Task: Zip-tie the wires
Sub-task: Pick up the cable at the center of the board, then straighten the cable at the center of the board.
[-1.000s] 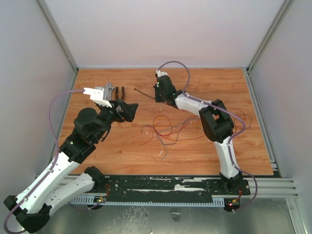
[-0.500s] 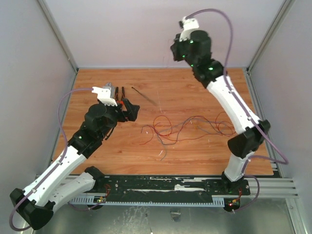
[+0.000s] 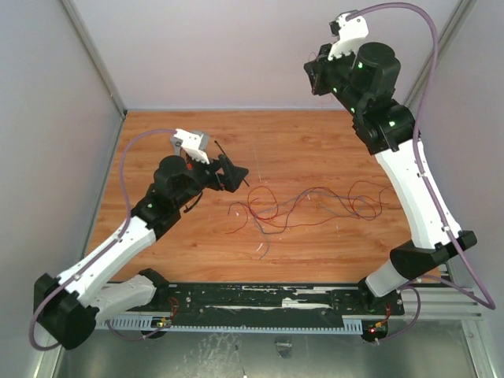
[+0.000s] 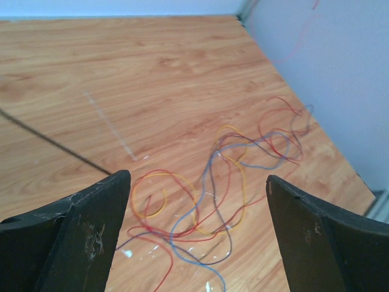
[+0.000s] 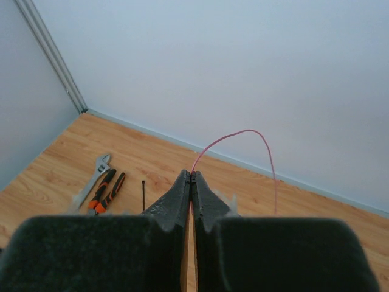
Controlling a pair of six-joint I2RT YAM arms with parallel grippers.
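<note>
Left end effector (image 3: 235,175) sits low over the counter (image 3: 331,150), fingers wide apart, nothing between them. The zip tie (image 4: 55,143) lies flat on the counter, and its near end reaches the left finger's tip in the left wrist view. From the end effector it runs off toward 10 o'clock, long axis roughly 10 to 4. In the top view the same strip shows only as a short dark line at about 11 o'clock of the end effector, the rest hidden under the fingers. The left arm is plainly the nearer one. Right end effector (image 5: 192,177) is raised high by the back wall (image 5: 243,73), fingers pressed together on a single thin pink strand that arcs up and over toward 1 o'clock in its own camera. The wires (image 3: 307,206) lie as a loose tangle mid-counter, at about 4 o'clock of the left end effector and close beside the zip tie's near end. Judgement: the coming move is a left-arm pickup of the zip tie, which needs a small shift toward 10 o'clock and fingers set across the strip's axis. View differences: the right wrist camera shows a wrench (image 5: 92,178) and pliers (image 5: 108,190) just beside the zip tie, which the top view loses behind the left arm. The held strand is too thin to trace in the top view. The left wrist camera catches a red strand against the wall at 1 o'clock.
</note>
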